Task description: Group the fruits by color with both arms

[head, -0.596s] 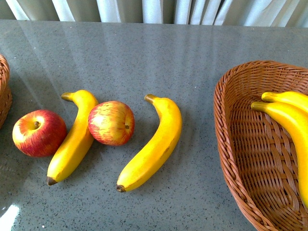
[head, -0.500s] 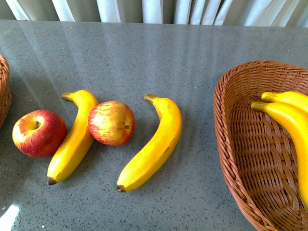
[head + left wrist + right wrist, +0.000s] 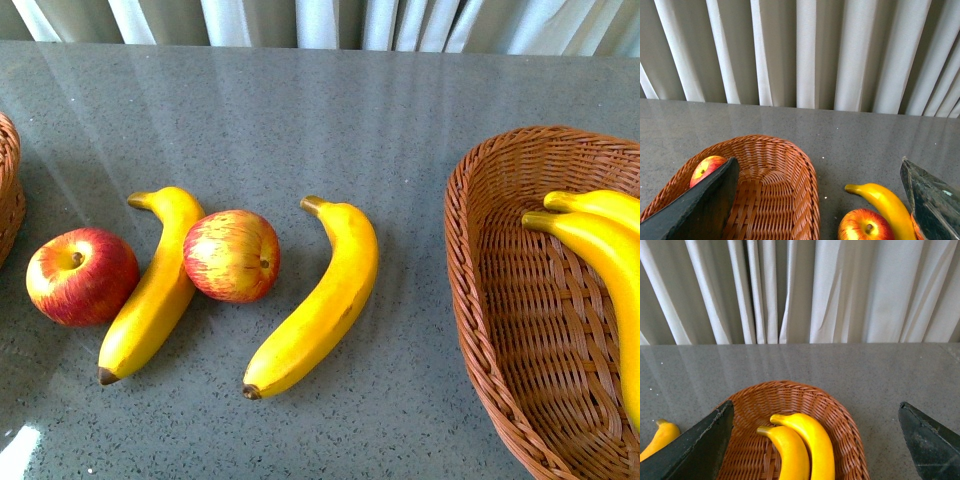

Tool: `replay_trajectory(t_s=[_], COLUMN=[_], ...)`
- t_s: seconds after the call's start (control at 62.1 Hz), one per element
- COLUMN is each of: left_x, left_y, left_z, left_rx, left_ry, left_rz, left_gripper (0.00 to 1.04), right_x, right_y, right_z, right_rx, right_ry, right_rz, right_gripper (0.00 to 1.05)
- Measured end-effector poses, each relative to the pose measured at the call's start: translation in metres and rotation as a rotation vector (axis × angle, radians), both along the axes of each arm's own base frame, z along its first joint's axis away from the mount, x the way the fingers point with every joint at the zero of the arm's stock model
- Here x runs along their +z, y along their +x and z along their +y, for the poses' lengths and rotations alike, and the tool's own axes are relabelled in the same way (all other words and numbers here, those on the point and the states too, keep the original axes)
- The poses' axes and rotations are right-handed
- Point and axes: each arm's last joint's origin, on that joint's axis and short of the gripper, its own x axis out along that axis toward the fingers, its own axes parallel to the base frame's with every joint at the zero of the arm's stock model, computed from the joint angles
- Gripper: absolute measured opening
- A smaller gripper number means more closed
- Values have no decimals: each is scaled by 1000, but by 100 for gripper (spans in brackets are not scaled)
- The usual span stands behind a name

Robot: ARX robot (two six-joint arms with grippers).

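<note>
Apples and bananas are split between the table and two baskets. My left pincer [image 3: 818, 161] is spread wide with nothing in it. Under and ahead of its gap sits the left basket [image 3: 790, 165], where a basket apple [image 3: 705, 167] peeks from behind one finger [image 3: 695, 210]. By the other finger, outside the wicker on the grey table [image 3: 865, 135], I see a loose apple [image 3: 865, 226] just beside a loose banana [image 3: 882, 202].

My right pincer [image 3: 816, 405] is likewise spread and empty. Below its gap the right basket [image 3: 845, 425] holds a banana pair [image 3: 815, 440] lying side by side, touching. Past one of its fingers, off the wicker, a yellow banana end [image 3: 660, 437] shows on the table.

From the body camera neither pincer is in view. Between the baskets I count a second apple [image 3: 232, 255] resting against the loose banana, and a second banana [image 3: 315, 300] near it, clear of both baskets.
</note>
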Motion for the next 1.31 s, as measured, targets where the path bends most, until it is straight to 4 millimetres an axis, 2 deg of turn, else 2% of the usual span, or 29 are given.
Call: replay_trajectory(t_s=[0.596,0.677,0.741,0.87,1.031,1.305], left_x=[0,0,4,16,21,6], left_y=[0,1,9,29,58,96], left_z=[0,-2,-5,-15,-33,-76], left_rx=[1,95,142,145,123,90], left_ry=[0,-74,-122,-138,-123,-58], left_rz=[0,198,308,319,348,542], left_gripper=[96,96,96,96,96,96], right_x=[0,0,0,0,0,0], right_y=[0,0,0,0,0,0], right_z=[0,0,0,0,0,0], right_rx=[0,-1,0,0,0,0], right_ry=[0,0,0,0,0,0], right_rz=[0,0,0,0,0,0], right_gripper=[96,96,96,96,96,96])
